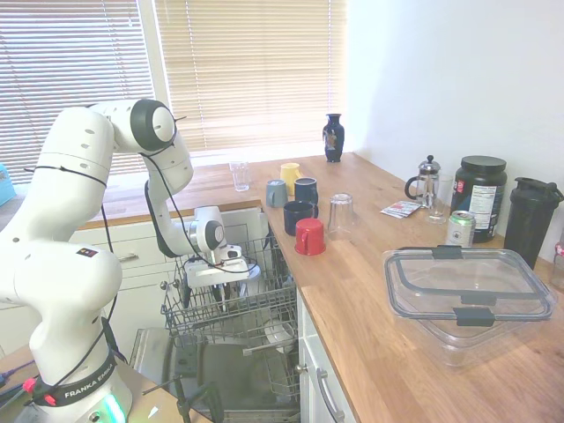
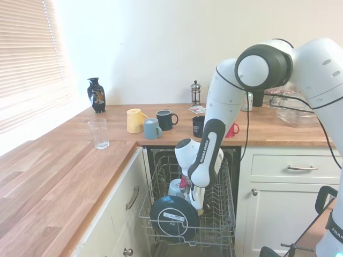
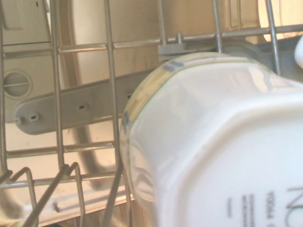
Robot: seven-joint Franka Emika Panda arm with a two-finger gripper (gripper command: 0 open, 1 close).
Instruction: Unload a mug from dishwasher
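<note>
- Sunlit window blinds [image 1: 247,70] back a wooden worktop [image 1: 370,291]; below its corner the dishwasher [image 1: 225,370] stands open, wire rack [image 1: 231,310] pulled out.
- My gripper [image 1: 222,280] reaches down into that rack; I cannot tell whether it is apart or together.
- Close under my wrist sits the mug [image 3: 213,146], pale and glossy, among the rack wires.
- Further right on the worktop stand coloured mugs [image 1: 294,204], then a clear lidded container [image 1: 467,295].

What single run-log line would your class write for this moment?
phase: reach into wire rack of built-in dishwasher | gripper: low among rack items, fingers hidden | wrist view: white ceramic vessel close | coloured mugs: on wooden counter
</note>
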